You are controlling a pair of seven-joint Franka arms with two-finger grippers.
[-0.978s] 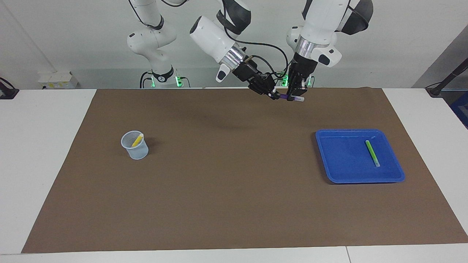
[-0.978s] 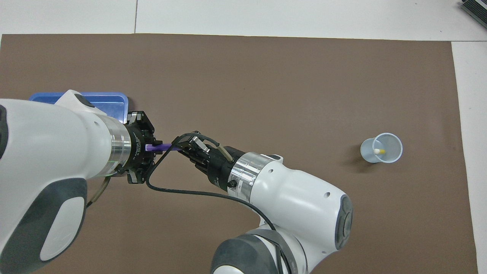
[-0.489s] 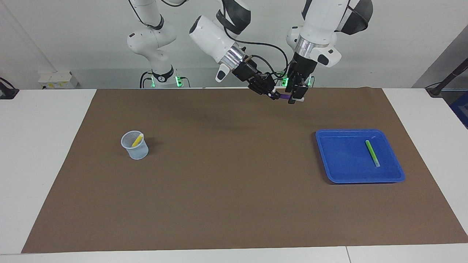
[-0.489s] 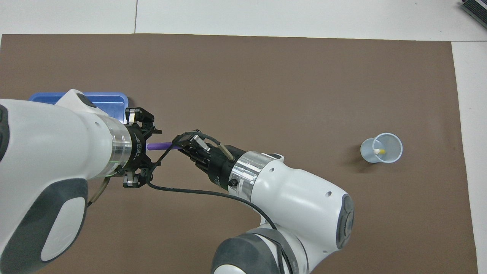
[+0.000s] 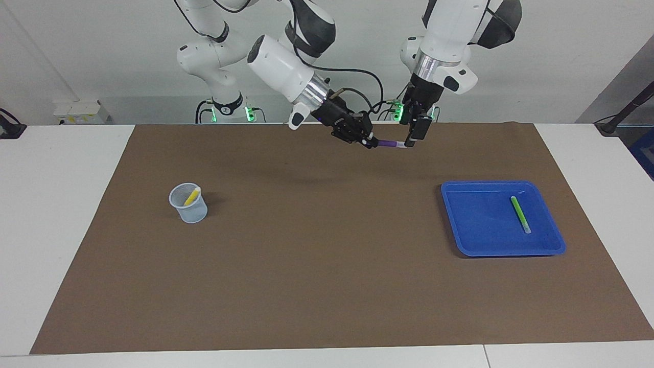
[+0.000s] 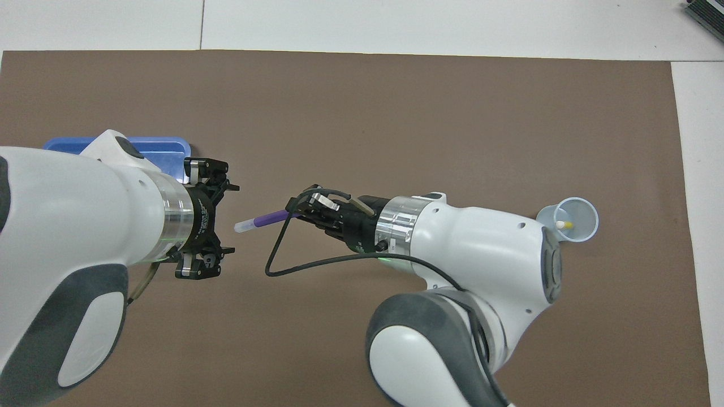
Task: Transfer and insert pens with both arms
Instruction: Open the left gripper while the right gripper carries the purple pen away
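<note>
While airborne, purple pen (image 5: 391, 144) mid-mat (image 5: 327, 286)

**Where things sit around the mat**

A mat (image 5: 327, 240) covers the worktop (image 5: 61, 230). On it, toward the right arm's end, stands a cup (image 5: 189, 204) with one pen (image 5: 192, 196) in it. Toward the left arm's end lies a tray (image 5: 475, 225) holding another pen (image 5: 520, 214). A third pen (image 5: 392, 144) hangs above the mat's middle.

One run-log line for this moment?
handover | right gripper shut on purple pen | left gripper open, clear | yellow pen in cup
</note>
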